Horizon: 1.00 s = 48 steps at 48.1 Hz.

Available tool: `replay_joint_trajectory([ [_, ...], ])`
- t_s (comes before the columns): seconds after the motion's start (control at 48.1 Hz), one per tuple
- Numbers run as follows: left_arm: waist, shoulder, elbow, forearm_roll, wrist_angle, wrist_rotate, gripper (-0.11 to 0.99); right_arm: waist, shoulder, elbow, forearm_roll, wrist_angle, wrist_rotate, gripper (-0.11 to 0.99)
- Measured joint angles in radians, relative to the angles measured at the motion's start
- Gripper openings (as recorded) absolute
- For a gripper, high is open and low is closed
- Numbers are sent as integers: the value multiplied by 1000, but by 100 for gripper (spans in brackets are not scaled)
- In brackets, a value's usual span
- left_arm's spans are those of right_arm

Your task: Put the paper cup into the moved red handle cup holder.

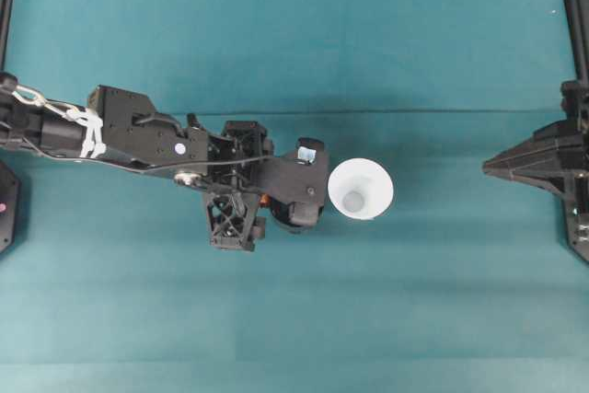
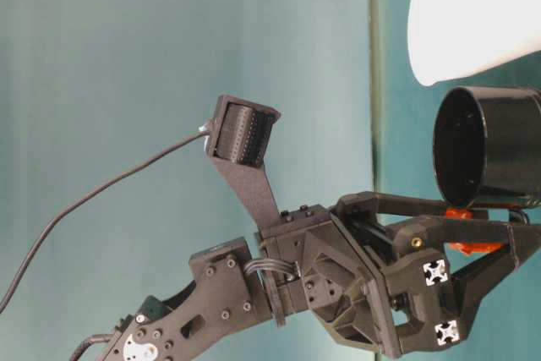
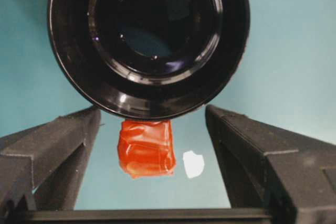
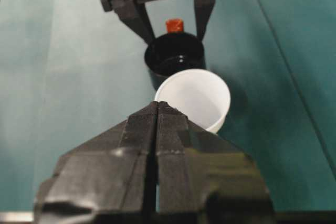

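Left gripper [image 3: 152,145]: jaws spread wide, one on each side of the orange-red handle tab [image 3: 146,148], touching nothing I can see. It sits just left of the cup holder.
Right gripper [image 4: 156,109]: jaws pressed together, empty, parked well away at the right edge of the table [image 1: 442,52] in the overhead view, nose aimed at the cup.
Paper cup [image 1: 361,189]: upright on the table, mouth open to the ceiling, just to the right of the holder. From the right wrist view its rim looks to be touching or nearly touching the holder; I cannot tell which.
Cup holder [image 4: 175,55]: black, glossy, upright and empty, handle pointing back toward the left arm.
Task status: cup not in the holder yet, by my reading; nothing has hold of it.
Risk one: the cup is light and tapered. A squeeze on the thin rim could dent it or tip it over.
Risk two: cup and holder stand so close that reaching in for one could knock the other.
Risk three: the left gripper straddles the handle, so any swing could drag the holder off its spot.
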Motion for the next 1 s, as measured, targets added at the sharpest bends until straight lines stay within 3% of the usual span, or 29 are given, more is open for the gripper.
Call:
replay_joint_trajectory([
  [0.333, 0, -58, 11, 0, 9, -9, 90, 0, 0, 0, 0, 0, 0, -11],
  [0.624, -9, -388, 127, -2, 29, -14, 90, 0, 0, 0, 0, 17, -2, -11],
  [0.853, -23, -626, 250, -2, 29, -21, 90, -37, 0, 0, 0, 23, 0, -11],
  [0.999, -31, -704, 308, -2, 29, -46, 90, -63, 2, -2, 0, 64, 0, -11],
])
